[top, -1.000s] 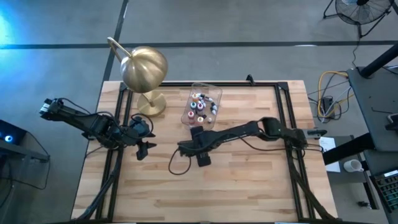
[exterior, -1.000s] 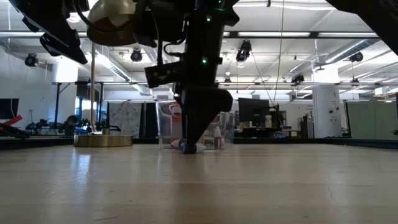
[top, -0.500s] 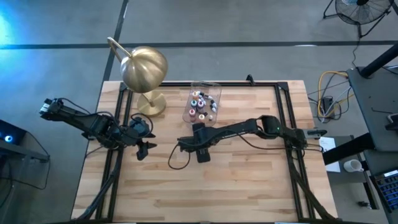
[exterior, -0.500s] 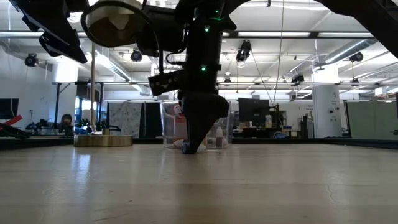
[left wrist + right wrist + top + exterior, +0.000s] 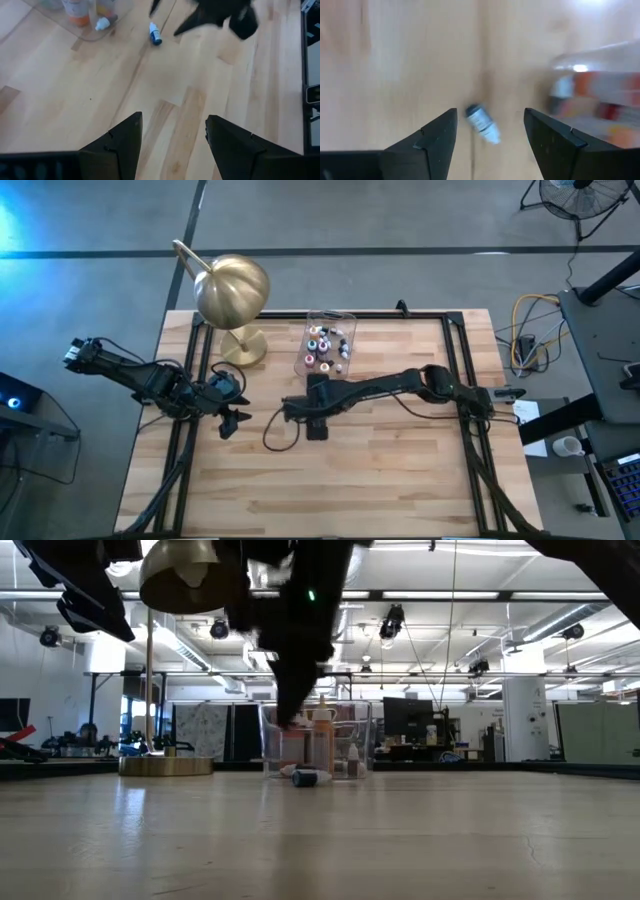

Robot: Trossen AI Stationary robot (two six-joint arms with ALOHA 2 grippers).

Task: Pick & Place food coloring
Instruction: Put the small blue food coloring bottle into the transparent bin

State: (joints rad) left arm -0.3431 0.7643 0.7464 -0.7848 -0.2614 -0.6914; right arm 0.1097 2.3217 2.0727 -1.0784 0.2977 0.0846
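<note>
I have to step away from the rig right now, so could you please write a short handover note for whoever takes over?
Right gripper: open, empty, raised above the table just in front of the clear tub.
Left gripper: open, empty, waiting near the table's left edge.
One blue food coloring bottle lies on its side on the wood, outside the tub and close to its front wall. The other bottles are inside the tub.
Done: nothing is held.
Left: I would grasp the loose bottle with the right gripper; which way bottles should go cannot be told.
</note>
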